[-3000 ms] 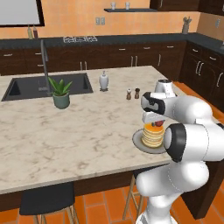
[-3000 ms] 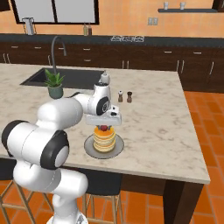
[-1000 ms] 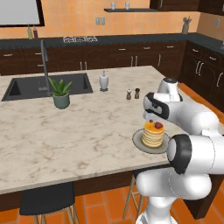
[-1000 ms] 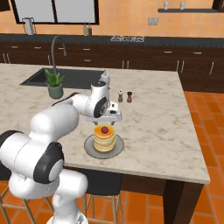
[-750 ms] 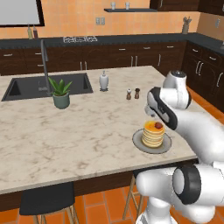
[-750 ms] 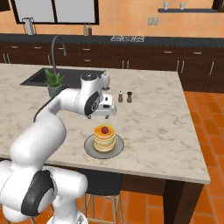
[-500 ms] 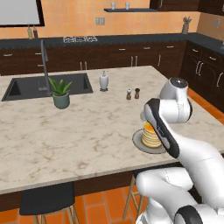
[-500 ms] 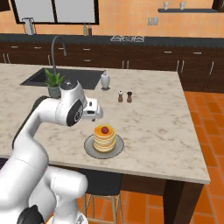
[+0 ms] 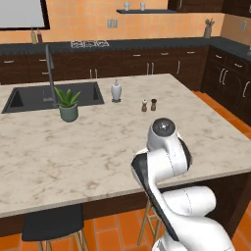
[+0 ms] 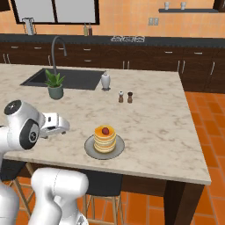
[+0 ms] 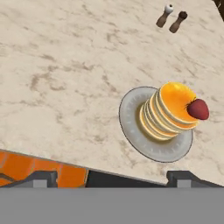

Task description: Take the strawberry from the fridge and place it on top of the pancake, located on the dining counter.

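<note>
Now | gripper (image 11: 111, 177): jaws spread wide, holding nothing | strawberry (image 10: 105, 130): sits near the edge of the pancake (image 10: 104, 139) top, on the dining counter (image 10: 167, 118) | risk: you nudge the plate (image 11: 131, 124) and the berry rolls off.

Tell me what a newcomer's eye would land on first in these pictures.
The bright red strawberry sitting on top of the pancake, whose grey plate stands near the front edge of the dining counter. Next, the big white robot arm bent low to the plate's left, its gripper open and clear of the food.
</note>
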